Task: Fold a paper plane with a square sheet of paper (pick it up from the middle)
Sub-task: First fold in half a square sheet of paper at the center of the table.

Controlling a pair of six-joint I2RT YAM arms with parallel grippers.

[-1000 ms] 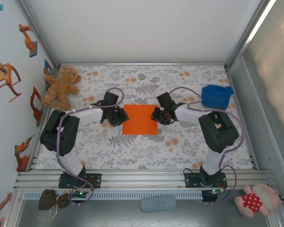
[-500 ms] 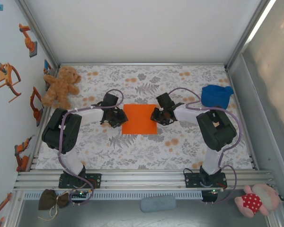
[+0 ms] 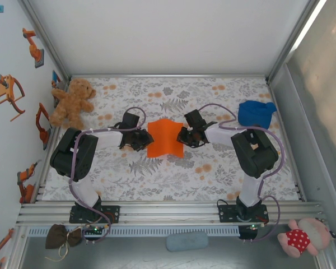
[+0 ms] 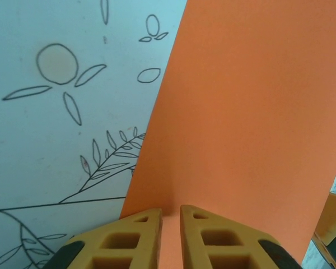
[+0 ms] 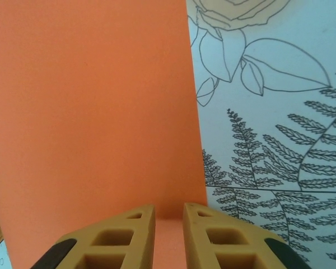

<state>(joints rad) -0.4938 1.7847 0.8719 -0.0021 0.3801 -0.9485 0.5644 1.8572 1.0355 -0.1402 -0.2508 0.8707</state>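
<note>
Top external view: the square sheet of paper (image 3: pixel 165 138) is in the middle of the patterned surface (image 3: pixel 157 179), between the two arms, and it bows upward along its middle line. The left hand (image 3: pixel 140 139) presses down on it near the middle of its left edge, and the right hand (image 3: pixel 183 136) near the middle of its right edge. In each wrist view the fingers are a little apart on top of the sheet. I judge the paper can slip from under the fingers if one hand pulls away. If the hands move unevenly, the bow can become a crooked crease.
</note>
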